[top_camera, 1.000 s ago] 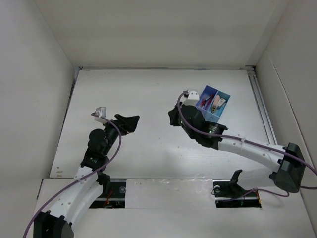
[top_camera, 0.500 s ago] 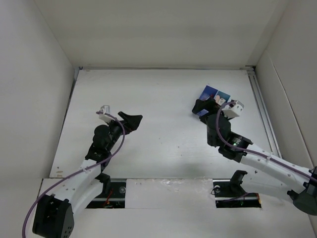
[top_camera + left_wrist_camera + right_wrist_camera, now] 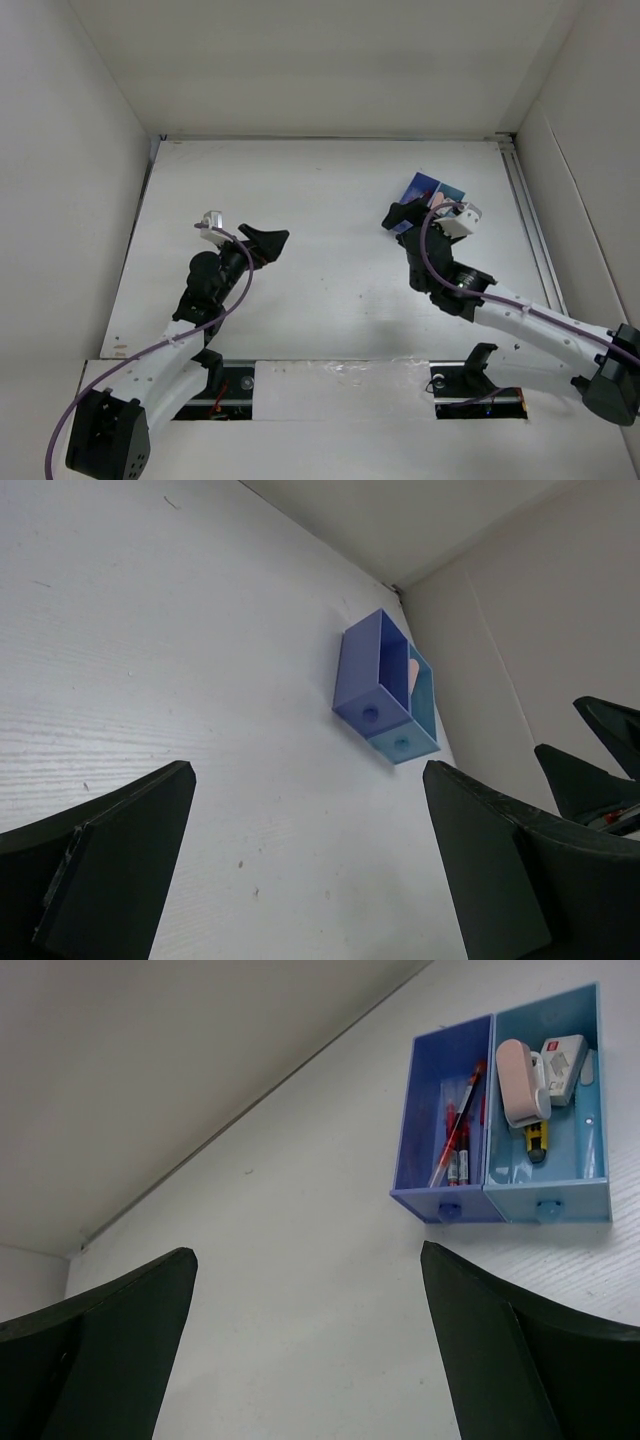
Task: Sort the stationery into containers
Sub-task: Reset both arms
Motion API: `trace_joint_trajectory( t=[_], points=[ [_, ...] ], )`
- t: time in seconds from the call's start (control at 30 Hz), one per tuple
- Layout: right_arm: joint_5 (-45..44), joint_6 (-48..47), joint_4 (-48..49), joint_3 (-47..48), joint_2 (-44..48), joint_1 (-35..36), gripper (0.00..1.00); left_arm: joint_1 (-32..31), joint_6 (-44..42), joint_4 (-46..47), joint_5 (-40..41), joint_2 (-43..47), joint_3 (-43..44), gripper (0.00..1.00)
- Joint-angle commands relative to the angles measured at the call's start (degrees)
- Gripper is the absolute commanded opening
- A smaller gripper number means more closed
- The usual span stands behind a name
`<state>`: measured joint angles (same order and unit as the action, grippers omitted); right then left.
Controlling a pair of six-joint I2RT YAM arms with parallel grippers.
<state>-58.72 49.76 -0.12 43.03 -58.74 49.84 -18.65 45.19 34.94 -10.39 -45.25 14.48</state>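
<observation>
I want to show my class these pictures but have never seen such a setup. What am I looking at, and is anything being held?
Two robot arms stand at the near edge of a white table. The overhead picture looks down from above and behind them: left gripper on the left, right gripper close to a small two-compartment box. The other two pictures come from a camera on each wrist; the dark shapes at the bottom are that arm's own fingers. Both grippers are open and hold nothing. The right wrist picture shows the box best: red pens in the dark blue half, a pink eraser, a pale eraser and a yellow-and-black item in the light blue half.
</observation>
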Motion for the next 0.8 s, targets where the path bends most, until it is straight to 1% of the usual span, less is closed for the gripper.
trace_joint_trajectory(
  t=[0.0,0.1,0.2,0.33,0.47,0.6,0.77],
  points=[
    [0.01,1.13,2.23,1.54,-0.93,-0.36,1.0,-0.15,-2.03,2.94,-1.21,0.78,0.72,0.99],
    [0.01,1.13,2.23,1.54,-0.94,-0.89,1.0,-0.15,-4.57,2.94,-3.4,1.49,0.72,0.97],
    [0.54,1.13,2.23,1.54,-1.46,-1.42,1.0,-0.15,-4.58,4.43,-4.11,1.49,0.2,0.96],
    [1.15,1.13,1.7,1.54,-1.99,-2.03,1.0,-0.15,-5.29,4.44,-4.11,1.49,-0.5,1.0],
    [1.93,1.13,1.7,2.23,-4.45,-2.74,1.0,-0.15,-6.34,4.44,-4.11,0.17,-0.51,1.0],
    [1.94,1.13,1.0,2.77,-5.95,-3.35,0.98,-0.15,-6.34,5.58,-3.59,0.17,-1.73,1.0],
    [1.94,1.13,0.38,3.82,-7.18,-3.35,0.91,-0.15,-6.96,4.53,-3.58,1.22,-1.74,1.0]
  ],
)
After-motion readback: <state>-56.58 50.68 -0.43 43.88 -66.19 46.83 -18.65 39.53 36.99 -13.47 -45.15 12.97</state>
